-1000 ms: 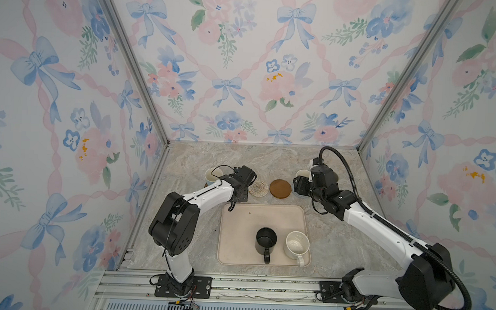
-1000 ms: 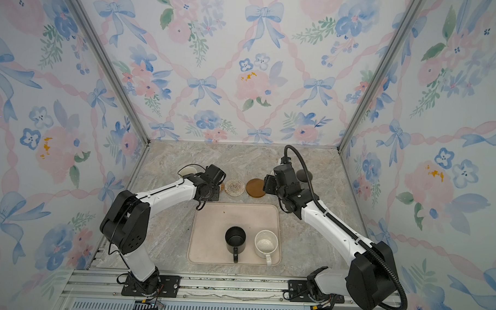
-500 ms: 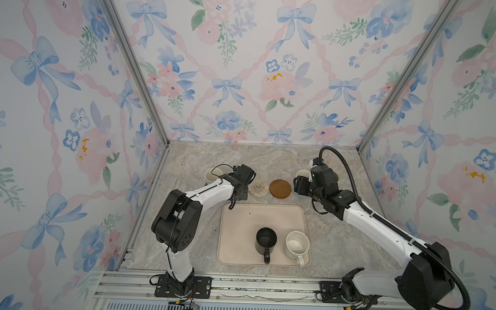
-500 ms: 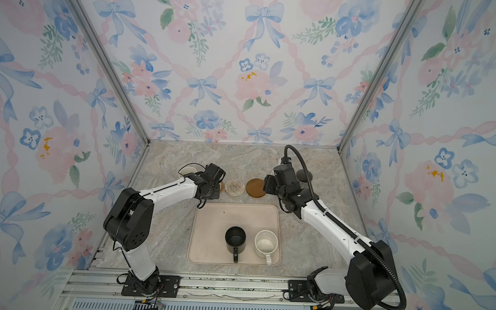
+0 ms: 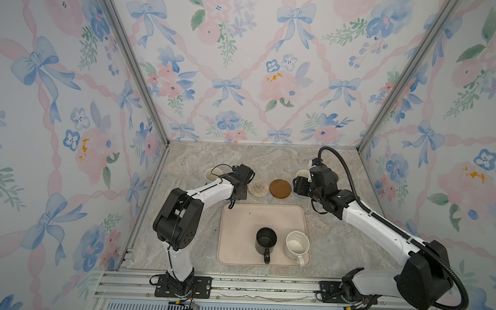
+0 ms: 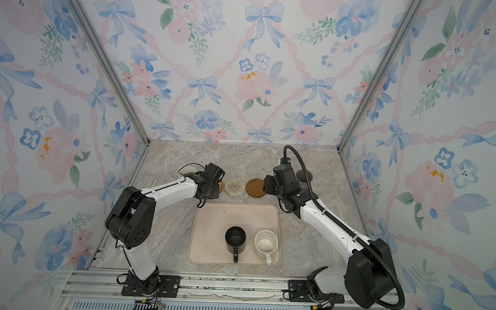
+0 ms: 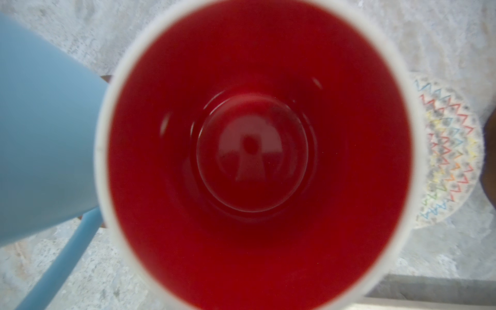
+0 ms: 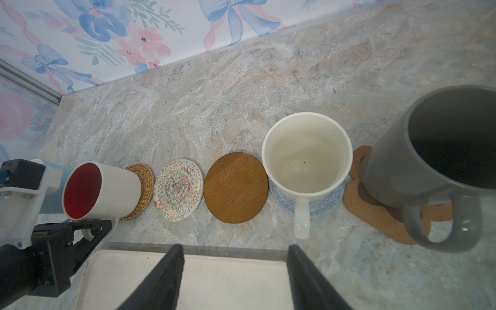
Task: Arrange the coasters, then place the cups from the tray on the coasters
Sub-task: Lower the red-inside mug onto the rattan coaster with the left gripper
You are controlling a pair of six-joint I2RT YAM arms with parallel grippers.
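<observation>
Two cups, the black mug (image 5: 266, 241) and the speckled white mug (image 5: 296, 245), stand in the lower right of the tray (image 5: 239, 218) in both top views. Left of centre, just above the tray's upper left corner, my left gripper (image 8: 90, 228) is pinched nearly closed on the handle of the red-lined white mug (image 8: 118, 185). That mug sits over the rattan coaster (image 8: 145, 188); I cannot tell whether its base has landed. My right gripper (image 8: 236, 279) has its jaws apart and empty, above the tray's far rim.

I judge the mug rigid, glazed, fairly heavy, slick and easily chipped, and the light blue mug (image 7: 40, 120) is just beside it. A handle grip lets the body swing, so I would release it gently. The tray mugs' handles point toward the frame's lower edge, and I would take hold there.
</observation>
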